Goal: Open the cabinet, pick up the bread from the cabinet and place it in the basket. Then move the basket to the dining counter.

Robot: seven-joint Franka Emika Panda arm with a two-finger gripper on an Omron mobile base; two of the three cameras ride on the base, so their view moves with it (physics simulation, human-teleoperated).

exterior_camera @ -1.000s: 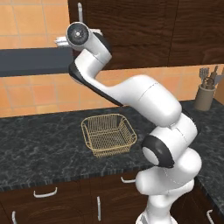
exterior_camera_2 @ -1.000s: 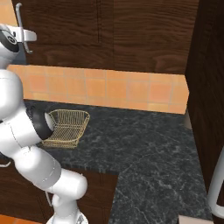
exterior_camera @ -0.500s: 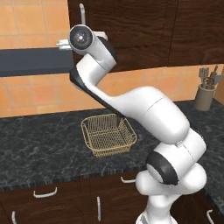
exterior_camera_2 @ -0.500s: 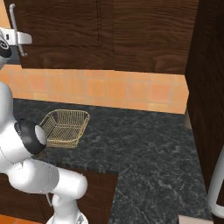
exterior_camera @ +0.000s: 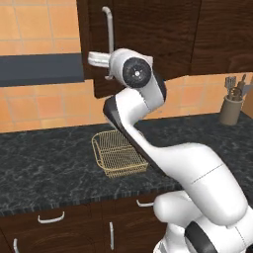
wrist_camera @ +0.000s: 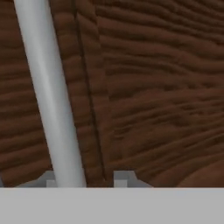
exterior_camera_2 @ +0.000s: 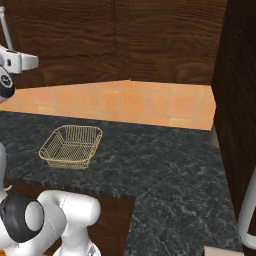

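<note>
While unreadable anywhere (no lettering), fingers (wrist_camera: 83, 179) astride cabinet (wrist_camera: 157, 96) handle (wrist_camera: 50, 100).

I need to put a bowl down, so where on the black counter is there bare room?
The black counter is bare right of the basket, across to the dark side wall, and left of the basket too. It is tighter by the utensil holder at the right end.
</note>
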